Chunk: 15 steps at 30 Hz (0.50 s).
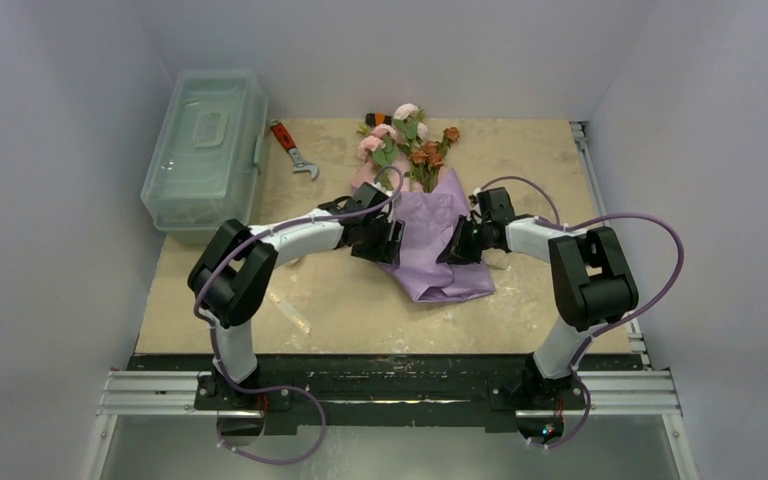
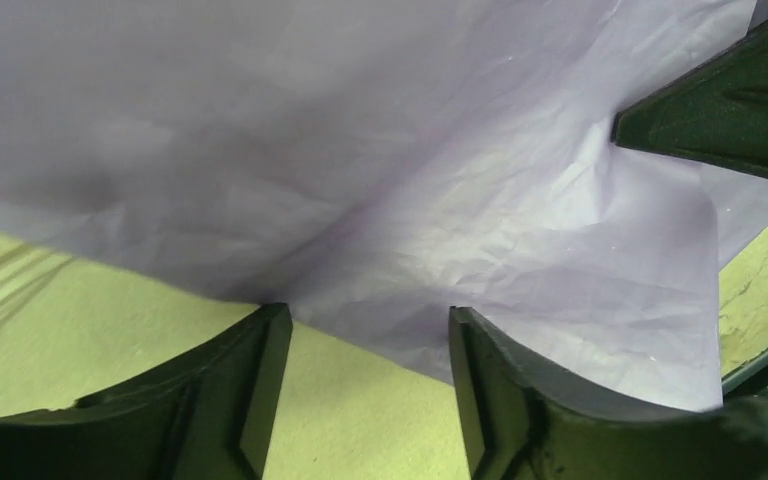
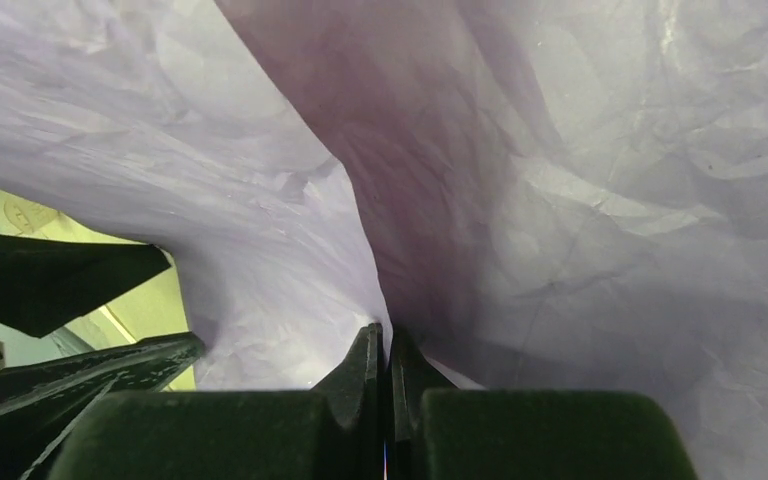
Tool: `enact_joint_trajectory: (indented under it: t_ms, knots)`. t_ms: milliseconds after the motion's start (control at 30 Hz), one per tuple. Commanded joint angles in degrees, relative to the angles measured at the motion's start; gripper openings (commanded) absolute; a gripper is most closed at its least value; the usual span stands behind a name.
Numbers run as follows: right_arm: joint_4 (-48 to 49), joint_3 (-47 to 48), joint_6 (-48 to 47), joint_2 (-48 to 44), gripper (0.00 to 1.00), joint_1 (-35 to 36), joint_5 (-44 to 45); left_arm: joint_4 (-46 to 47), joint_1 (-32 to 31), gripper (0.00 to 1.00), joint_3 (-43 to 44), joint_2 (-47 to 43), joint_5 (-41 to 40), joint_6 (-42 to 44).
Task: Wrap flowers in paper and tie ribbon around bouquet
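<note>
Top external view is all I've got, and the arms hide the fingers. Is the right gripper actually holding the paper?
Observer: Yes. In the right wrist view the right gripper is shut on a pinched fold of the lilac paper.
Operator: And the left one?
Observer: The left gripper is open in its own wrist view. The paper's edge lies at the jaws but is not clamped.
Operator: Anything showing in that gap?
Observer: Only bare table below the paper's edge.
</note>
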Motion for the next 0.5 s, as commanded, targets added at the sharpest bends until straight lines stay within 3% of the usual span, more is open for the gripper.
enact_joint_trajectory:
  t_ms: [0, 133, 333, 467]
  knots:
    - [0.53, 2.14, 0.53, -0.69, 0.0, 0.28, 0.74, -2.73, 0.18, 0.67, 3.84, -4.87, -6.09, 4.35]
    - [-1.12, 3.78, 0.31, -1.21, 0.0, 0.71, 0.6, -4.79, 1.23, 0.67, 11.04, -2.57, -7.68, 5.48]
    - [-2.45, 5.28, 0.18, -1.16, 0.0, 1.39, 0.91, -5.37, 4.03, 0.51, 15.9, 4.36, -6.43, 6.1]
    - [-2.6, 5.49, 0.35, -0.94, 0.0, 1.75, 1.24, -4.27, 7.04, 0.49, 16.36, 8.13, -5.01, 6.5]
